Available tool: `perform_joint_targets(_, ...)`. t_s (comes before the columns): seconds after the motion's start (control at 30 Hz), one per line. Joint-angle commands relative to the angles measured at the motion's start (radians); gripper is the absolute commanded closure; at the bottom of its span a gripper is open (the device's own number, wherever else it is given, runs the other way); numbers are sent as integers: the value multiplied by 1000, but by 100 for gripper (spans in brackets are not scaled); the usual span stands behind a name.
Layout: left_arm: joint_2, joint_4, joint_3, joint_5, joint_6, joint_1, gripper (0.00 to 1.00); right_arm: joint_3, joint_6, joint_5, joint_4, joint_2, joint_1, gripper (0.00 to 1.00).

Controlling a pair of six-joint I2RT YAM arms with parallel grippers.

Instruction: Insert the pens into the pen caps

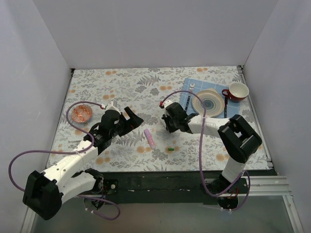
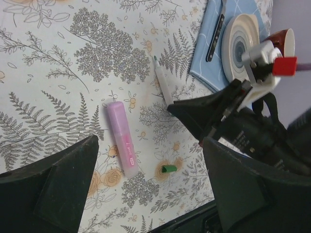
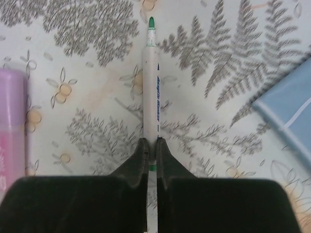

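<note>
Left of the pink pen [image 2: 122, 138], the left gripper [image 1: 133, 117] is hanging agape, empty. Right of it, the green cap [image 2: 168, 169] is lying loose; the right gripper [image 3: 151, 145] is pinching the tail of the white pen [image 3: 151, 87], risking the tip swivelling past the cap.

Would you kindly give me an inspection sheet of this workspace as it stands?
Surface: floral tablecloth, flat.
Job's things: white pen in right gripper; pink pen and green cap lying loose; second cap not seen.
Clutter: orange bowl; blue mat with plate, red cup, fork, spoon.
Grippers: left gripper open near pink pen; right gripper shut on white pen's rear end.
Cables: purple cables loop off both arms.
Surroundings: white walls on three sides.
</note>
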Motion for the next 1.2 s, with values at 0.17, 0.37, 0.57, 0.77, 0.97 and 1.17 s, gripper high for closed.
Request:
perform_joint_targets(0.17,206,191,40,149,-41,4,16,-140,117,34,91,-185,57,99)
perform_joint_targets(0.37,315,271,91,181,-31,3,16,-166,134,-6,135,-262,60,99)
perform_joint_targets(0.57,396,328,129,238,-24,1,18,-181,171,-52,172,-333,75,99)
perform_joint_targets(0.77,430,403,129,279,-18,0,20,-165,183,-73,168,-356,103,99)
perform_joint_targets(0.97,456,424,135,314,-7,-2,30,-152,208,-70,174,-365,127,99)
perform_joint_targets(1.17,470,440,128,345,4,-2,48,-140,220,-67,174,-365,149,99)
